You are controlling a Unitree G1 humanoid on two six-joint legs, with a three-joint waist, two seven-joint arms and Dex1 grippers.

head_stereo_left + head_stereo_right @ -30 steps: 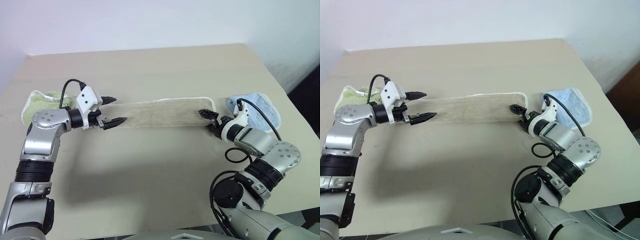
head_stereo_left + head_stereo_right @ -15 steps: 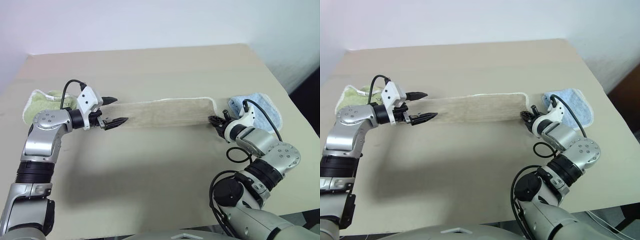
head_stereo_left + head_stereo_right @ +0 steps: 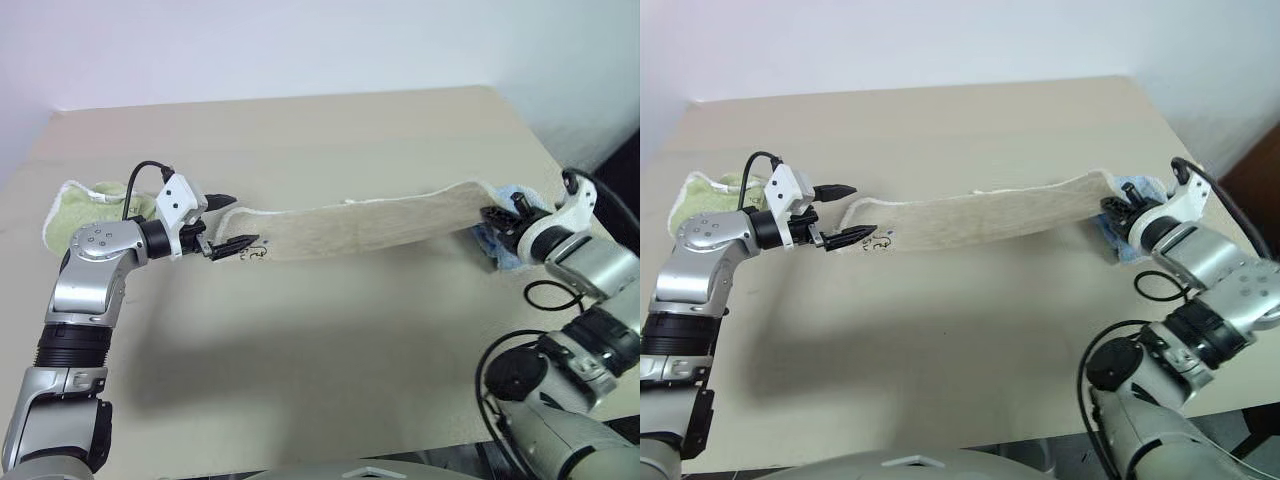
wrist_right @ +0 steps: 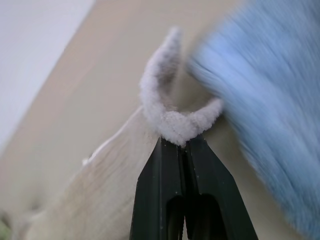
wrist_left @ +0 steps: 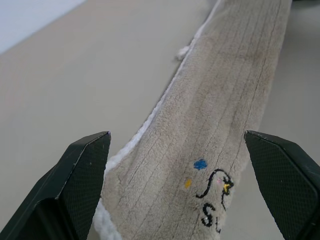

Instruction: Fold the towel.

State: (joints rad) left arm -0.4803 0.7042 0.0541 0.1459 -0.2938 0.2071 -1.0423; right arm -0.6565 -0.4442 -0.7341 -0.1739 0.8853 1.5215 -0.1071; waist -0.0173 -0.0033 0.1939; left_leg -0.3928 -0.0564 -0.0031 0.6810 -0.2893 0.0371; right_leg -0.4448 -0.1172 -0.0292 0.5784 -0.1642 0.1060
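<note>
Our right gripper [image 4: 181,142] is clamped tight on the towel [image 3: 360,222] at its right end, lifting that end off the table [image 3: 300,340]. Our left gripper [image 3: 226,222] is spread wide at the towel's left end, a finger on each side, gripping nothing. The towel stretches as one long strip between them. We count three cloths: beyond it, a blue cloth [image 3: 1118,245] mostly hidden behind the right gripper, and a green cloth [image 3: 85,205] partly covered by the left arm.
</note>
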